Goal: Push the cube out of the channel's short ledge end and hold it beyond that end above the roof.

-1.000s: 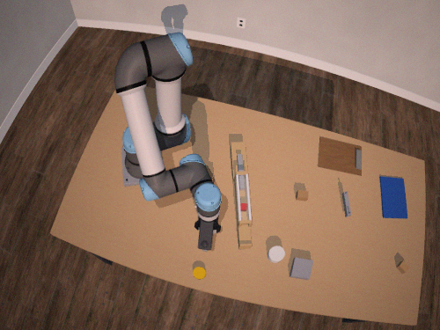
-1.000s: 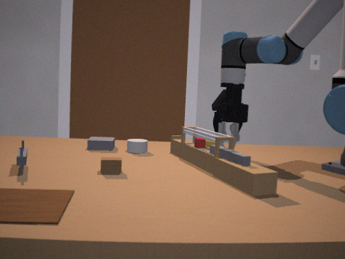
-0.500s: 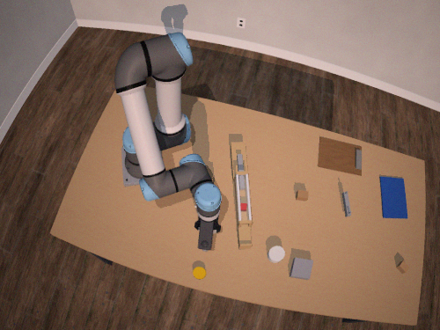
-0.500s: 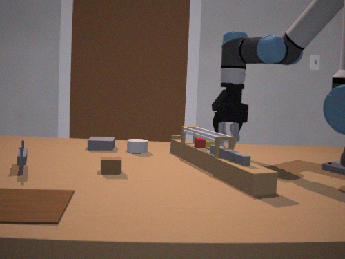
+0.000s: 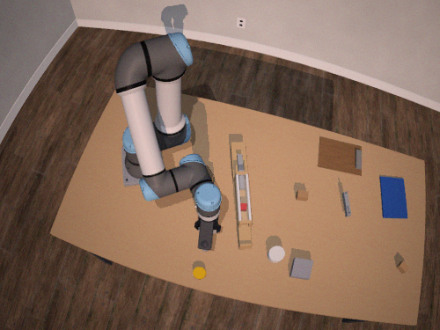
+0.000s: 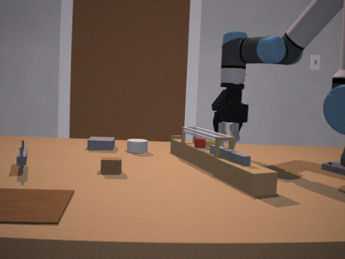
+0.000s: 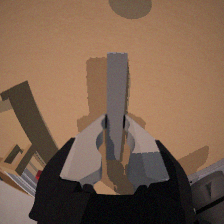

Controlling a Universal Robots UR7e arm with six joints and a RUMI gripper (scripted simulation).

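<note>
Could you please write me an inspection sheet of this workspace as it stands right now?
Surface: tan table, bearing all items.
Job's things: red cube inside the wooden channel, under its white roof rails; a grey bar lies in the channel's open part.
Clutter: yellow disc, white cylinder, grey block, brown cube, wooden board, blue mat, small grey tool, small wooden piece.
Grippers: gripper shut on a grey stick, beside the channel, above the table.
Cables: nothing seen.
Surroundings: wood floor, white walls, brown door, wall outlet.
</note>
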